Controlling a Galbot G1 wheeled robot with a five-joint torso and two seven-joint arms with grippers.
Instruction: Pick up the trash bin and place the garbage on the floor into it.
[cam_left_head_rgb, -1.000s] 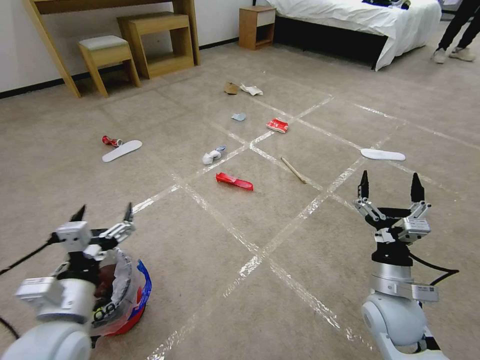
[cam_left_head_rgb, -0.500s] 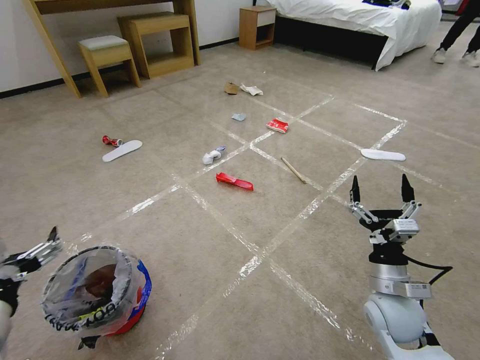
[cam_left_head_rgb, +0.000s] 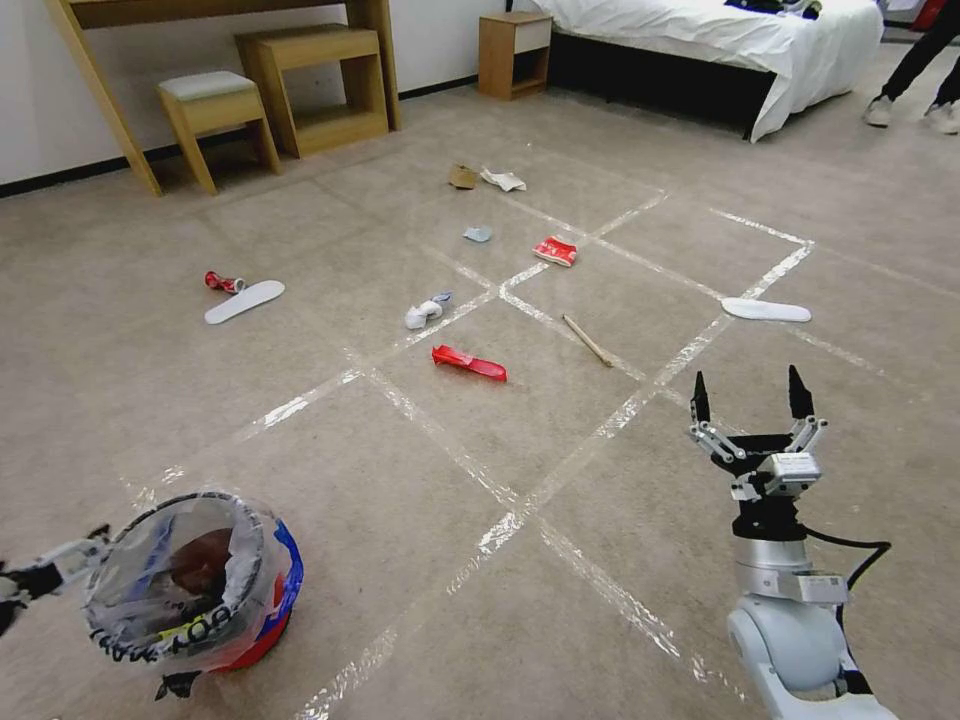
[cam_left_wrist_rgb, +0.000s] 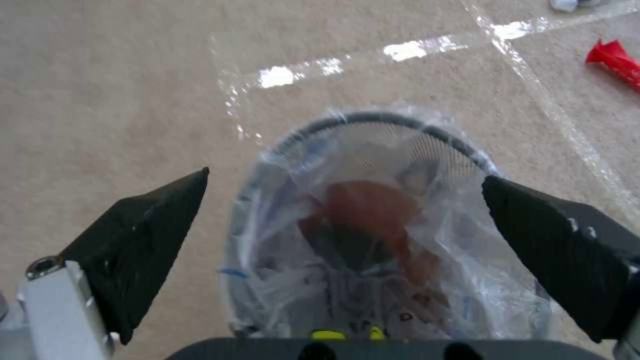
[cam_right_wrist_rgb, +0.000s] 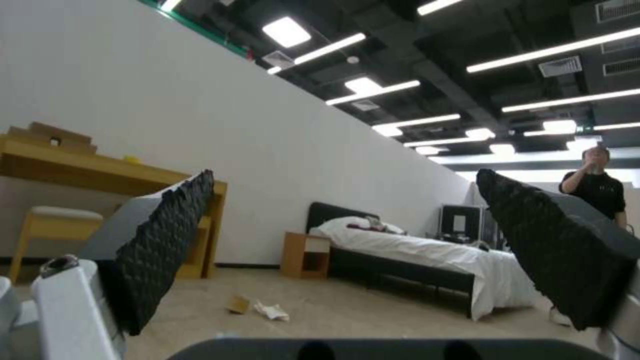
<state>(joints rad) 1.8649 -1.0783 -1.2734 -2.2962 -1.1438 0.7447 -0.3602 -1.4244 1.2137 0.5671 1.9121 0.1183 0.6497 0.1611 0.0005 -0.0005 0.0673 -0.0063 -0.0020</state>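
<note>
At the far left, your left gripper (cam_left_wrist_rgb: 343, 220) sat low beside the trash bin (cam_left_head_rgb: 195, 585), its jaws spread wide with the bin's rim framed between the two black fingertips (cam_left_wrist_rgb: 143, 240) in the left wrist view, gripping nothing. The bin stood upright on the floor (cam_left_head_rgb: 420, 560), bagged, with something dark red already inside. The step in hand looked like taking hold of the bin, and to do it well you needed one finger inside the rim and one outside, closing on the wire edge and not merely on loose plastic, which would likely slip or tear.

Moving right, the garbage lay well apart from the bin across the tape grid: a crushed red piece (cam_left_head_rgb: 223, 282) beside a white insole, a red wrapper (cam_left_head_rgb: 468, 362) nearest the middle, white crumpled paper (cam_left_head_rgb: 422, 313), a wooden stick (cam_left_head_rgb: 587, 340), a second red wrapper (cam_left_head_rgb: 555, 250), and a cardboard scrap (cam_left_head_rgb: 462, 177) farther back.

At the right, your right gripper (cam_left_head_rgb: 747, 400) hung raised, fingers parted and pointing up, empty, near the right-hand white insole but clear of it.
</note>
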